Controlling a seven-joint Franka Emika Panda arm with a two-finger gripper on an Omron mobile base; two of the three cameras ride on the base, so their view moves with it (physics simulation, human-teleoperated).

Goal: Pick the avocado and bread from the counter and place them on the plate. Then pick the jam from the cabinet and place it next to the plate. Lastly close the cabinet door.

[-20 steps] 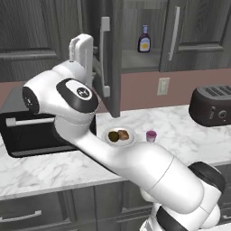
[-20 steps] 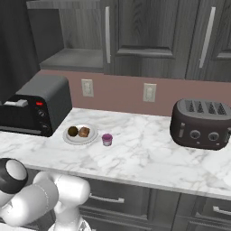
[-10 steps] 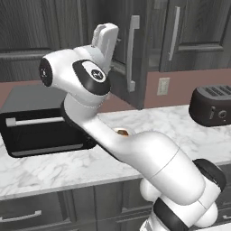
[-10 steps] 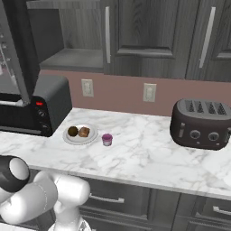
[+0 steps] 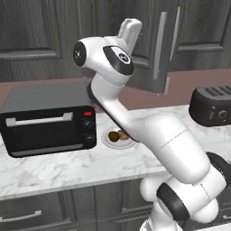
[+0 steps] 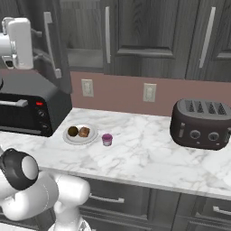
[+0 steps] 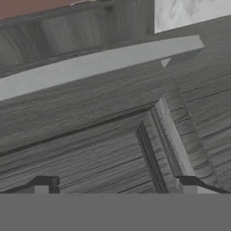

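**Arm raised at the cabinet door, jaws wide and empty**

From the left base view, the white arm climbs from the lower right, bends over the counter (image 5: 54, 169) and lifts its hand high, the gripper (image 5: 130, 28) pointing up against the dark cabinet door (image 5: 149, 45). The door's long silver handle (image 5: 159, 45) hangs just right of the hand. A black toaster oven (image 5: 47, 122) sits on the marble to the left, and the arm's forearm crosses in front of the plate (image 5: 108, 139), hiding only its upper right part; the avocado (image 5: 113, 136) is in full view beside most of the bread (image 5: 122, 134). A dark toaster (image 5: 212, 104) stands at the far right.

From the right base view, the hand is at the upper left edge, level with the door's handle (image 6: 52, 45), with the door (image 6: 45, 40) just beside it. On the counter (image 6: 149, 153) the plate (image 6: 68, 138) carries the avocado (image 6: 72, 131) and the bread (image 6: 84, 132) side by side, touching or nearly so. The jam (image 6: 107, 139) stands just right of the plate, apart from its rim. The toaster (image 6: 201, 123) is well off to the right, the toaster oven (image 6: 27, 108) to the left.

In the hand view, grey wood-grain panelling (image 7: 99, 135) lies close ahead, the silver bar (image 7: 99, 63) running across it. Two fingertips (image 7: 41, 186) stand far apart at the bottom, nothing between them
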